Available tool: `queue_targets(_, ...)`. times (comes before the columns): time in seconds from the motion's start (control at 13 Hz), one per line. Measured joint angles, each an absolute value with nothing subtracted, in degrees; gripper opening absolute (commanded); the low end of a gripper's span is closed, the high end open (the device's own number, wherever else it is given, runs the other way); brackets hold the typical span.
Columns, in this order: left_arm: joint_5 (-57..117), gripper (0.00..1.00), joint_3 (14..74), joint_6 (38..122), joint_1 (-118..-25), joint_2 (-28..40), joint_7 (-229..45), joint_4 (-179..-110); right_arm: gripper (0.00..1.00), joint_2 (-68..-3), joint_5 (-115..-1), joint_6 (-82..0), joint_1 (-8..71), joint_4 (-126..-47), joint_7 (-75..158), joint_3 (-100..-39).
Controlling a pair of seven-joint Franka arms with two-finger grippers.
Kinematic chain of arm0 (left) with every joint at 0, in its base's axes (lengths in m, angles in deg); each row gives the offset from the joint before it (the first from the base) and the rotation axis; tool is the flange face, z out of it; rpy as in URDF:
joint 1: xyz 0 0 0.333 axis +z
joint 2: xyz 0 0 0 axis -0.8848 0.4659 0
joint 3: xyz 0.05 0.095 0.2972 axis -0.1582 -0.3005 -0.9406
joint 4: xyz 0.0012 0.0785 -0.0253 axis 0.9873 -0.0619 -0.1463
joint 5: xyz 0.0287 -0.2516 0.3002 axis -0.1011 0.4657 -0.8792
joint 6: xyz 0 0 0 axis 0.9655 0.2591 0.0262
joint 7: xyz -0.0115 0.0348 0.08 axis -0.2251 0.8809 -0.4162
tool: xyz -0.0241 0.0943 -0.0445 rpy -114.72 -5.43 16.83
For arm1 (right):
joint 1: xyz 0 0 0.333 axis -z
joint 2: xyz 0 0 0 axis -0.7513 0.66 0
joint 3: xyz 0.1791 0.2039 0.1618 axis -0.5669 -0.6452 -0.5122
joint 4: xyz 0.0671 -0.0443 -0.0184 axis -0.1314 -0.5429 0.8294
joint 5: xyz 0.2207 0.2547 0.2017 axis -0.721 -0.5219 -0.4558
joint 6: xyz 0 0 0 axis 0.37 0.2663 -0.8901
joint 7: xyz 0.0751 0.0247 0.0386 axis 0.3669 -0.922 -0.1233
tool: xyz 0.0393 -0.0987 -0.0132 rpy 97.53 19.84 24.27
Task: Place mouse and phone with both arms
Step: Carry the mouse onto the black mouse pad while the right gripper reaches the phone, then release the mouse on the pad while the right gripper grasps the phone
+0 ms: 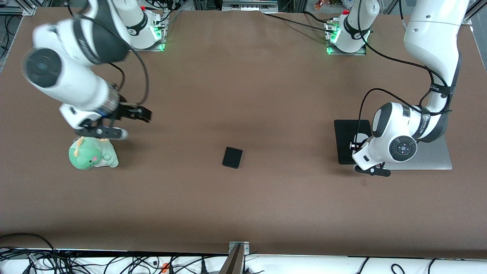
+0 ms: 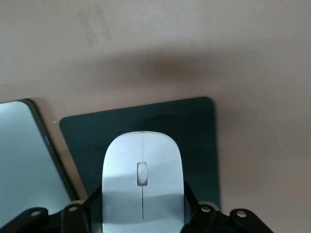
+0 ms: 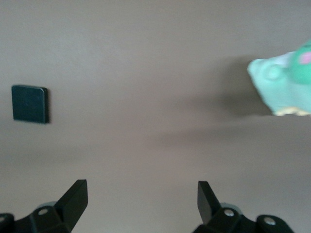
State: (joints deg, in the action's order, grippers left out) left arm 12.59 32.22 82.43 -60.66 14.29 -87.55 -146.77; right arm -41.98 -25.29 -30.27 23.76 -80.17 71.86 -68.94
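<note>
Counter: brown counter (image 1: 266,95), wide bare stretches across its middle and along the edge nearest the front camera.
Phone: phone (image 1: 232,157) lies flat near the counter's middle, alone, well apart from everything; it also shows as a dark slab in the right wrist view (image 3: 29,103).
Mouse: mouse (image 2: 142,182) is held just above the mouse pad (image 2: 194,141), between the left gripper's fingers (image 2: 73,216), which sit against its sides.
Left gripper: left gripper (image 1: 363,146) is low over the mouse pad (image 1: 345,140) toward the left arm's end of the counter, closed around the mouse.
Laptop: silver laptop (image 1: 430,156) lies just beside the pad, toward the counter's end edge; its edge shows in the left wrist view (image 2: 24,160).
Right gripper: right gripper (image 1: 142,114) hangs over bare counter toward the right arm's end, fingers (image 3: 75,196) spread wide with nothing between them.
Toy: green plush toy (image 1: 92,153) sits near the right arm's end, under that arm's wrist; bare counter separates it from the phone.
</note>
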Motion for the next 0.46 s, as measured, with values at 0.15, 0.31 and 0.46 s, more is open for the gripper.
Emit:
queue_targets(0.15, 12.6, 0.69, 32.3, 87.0, -59.6, 14.3, -86.8, -150.8, 1.0, -35.9, -25.3, -37.2, 18.8, -79.1, 81.8, -69.1)
queue_targets(0.31, 12.6, 1.0, 32.6, 88.1, -59.5, 14.3, -86.7, -152.0, 1.0, -29.0, -25.3, -42.5, 14.7, -75.5, 90.8, -69.1)
queue_targets(0.46, 12.6, 1.0, 32.8, 88.0, -59.5, 14.0, -86.7, -151.9, 1.0, -22.3, -25.3, -46.8, 12.0, -70.8, 97.5, -69.1)
